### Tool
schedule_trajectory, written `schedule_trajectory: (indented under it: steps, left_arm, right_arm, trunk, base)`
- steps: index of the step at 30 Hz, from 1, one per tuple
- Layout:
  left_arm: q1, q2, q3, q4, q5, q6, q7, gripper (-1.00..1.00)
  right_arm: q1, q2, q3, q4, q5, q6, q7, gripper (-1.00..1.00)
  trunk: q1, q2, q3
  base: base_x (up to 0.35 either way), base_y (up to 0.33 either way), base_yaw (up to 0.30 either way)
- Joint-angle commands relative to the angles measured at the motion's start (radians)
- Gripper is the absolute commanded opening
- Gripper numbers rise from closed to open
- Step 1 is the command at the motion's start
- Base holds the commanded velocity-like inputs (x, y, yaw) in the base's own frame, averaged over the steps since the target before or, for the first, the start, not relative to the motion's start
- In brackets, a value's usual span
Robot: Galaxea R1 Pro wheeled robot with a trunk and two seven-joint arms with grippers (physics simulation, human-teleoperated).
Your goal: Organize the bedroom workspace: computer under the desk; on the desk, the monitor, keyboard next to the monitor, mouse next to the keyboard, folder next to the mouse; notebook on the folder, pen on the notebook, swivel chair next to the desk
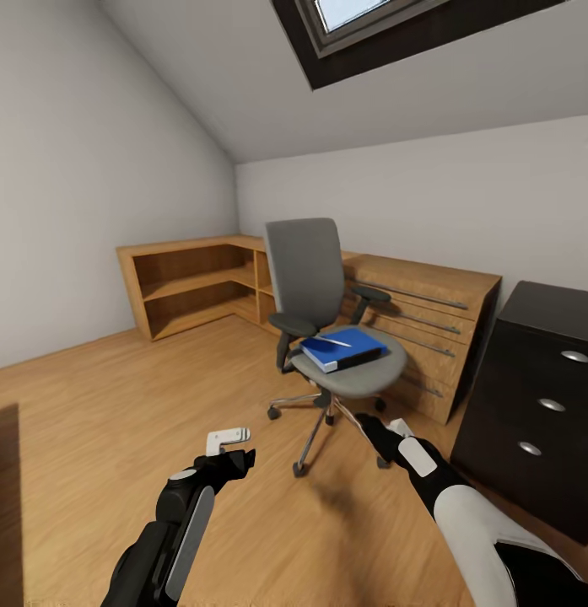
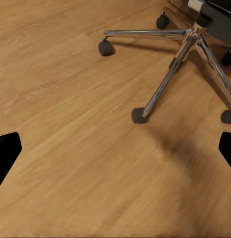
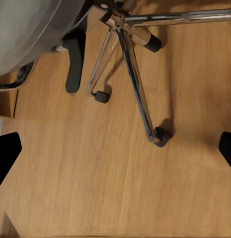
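The grey swivel chair (image 1: 306,287) stands mid-room on its chrome star base (image 2: 170,74). On its seat lies the blue folder (image 1: 344,348) with the thin white pen (image 1: 334,341) on top. At the right edge is the desk's dark three-knob drawer unit (image 1: 538,405). My left gripper (image 1: 230,448) hangs open over bare floor, left of the chair base. My right gripper (image 1: 386,426) is open too, low beside the base and under the seat's front edge (image 3: 31,29). Both wrist views show the fingertips wide apart with nothing between them. Monitor, keyboard, mouse, computer and notebook are out of view.
A light wooden drawer chest (image 1: 428,329) stands against the far wall behind the chair. A low wooden shelf unit (image 1: 188,282) fills the corner. A sloped ceiling with a skylight (image 1: 369,25) is overhead. Wooden floor (image 1: 116,396) spreads to the left.
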Motion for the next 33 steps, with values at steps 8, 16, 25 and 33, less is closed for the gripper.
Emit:
schedule_trajectory:
  steps: [8,16,25,33]
  left_arm:
    - [-0.001,0.000,-0.001,-0.001,0.010,0.003,0.008,1.00]
    - [-0.001,0.000,-0.001,-0.002,0.011,0.003,0.008,1.00]
    - [-0.001,0.000,0.000,-0.003,0.011,0.004,0.011,1.00]
    - [-0.001,0.000,0.001,-0.003,0.011,0.005,0.011,1.00]
  right_arm:
    - [0.000,0.001,-0.007,-0.001,0.028,-0.015,0.002,1.00]
    - [0.000,0.006,-0.007,-0.001,0.042,-0.025,0.003,1.00]
    - [0.000,0.008,-0.007,-0.002,0.046,-0.028,0.003,1.00]
    - [0.000,0.008,-0.007,-0.002,0.046,-0.028,0.003,1.00]
  trunk:
    - [-0.001,0.000,-0.001]
    - [-0.003,0.001,0.018]
    - [-0.007,0.003,0.053]
    - [-0.014,0.011,0.083]
  base:
    - [-0.216,0.000,0.000]
    - [-0.034,0.000,0.000]
    - [-0.003,0.000,0.000]
    - [-0.244,0.000,0.000]
